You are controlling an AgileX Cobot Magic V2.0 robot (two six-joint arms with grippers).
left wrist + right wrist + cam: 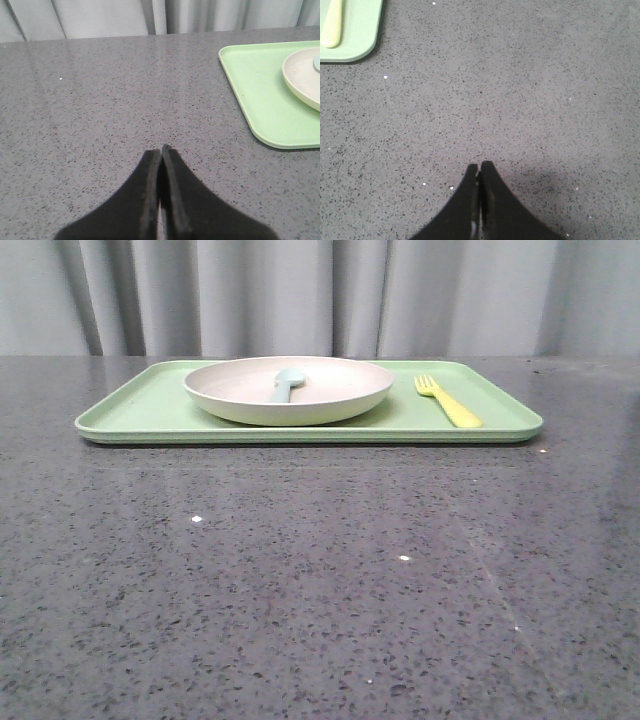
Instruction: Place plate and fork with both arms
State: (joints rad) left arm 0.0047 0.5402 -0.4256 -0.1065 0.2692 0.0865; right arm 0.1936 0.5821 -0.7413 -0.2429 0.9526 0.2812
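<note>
A cream-white plate (330,398) rests on the light-green tray (140,410) at the back of the table, and its edge shows in the left wrist view as well (300,82). To the plate's right on the tray lies the yellow fork (447,400), tines pointing away; its handle end shows in the right wrist view (332,25). My left gripper (161,149) is shut and empty over bare table to the left of the tray. My right gripper (479,165) is shut and empty too, over bare table nearer than the tray's right corner. Neither gripper appears in the front view.
A pale blue-green spoon (287,383) lies inside the plate. The table (320,580) is dark speckled grey stone. A grey curtain (320,295) hangs behind the table's far edge.
</note>
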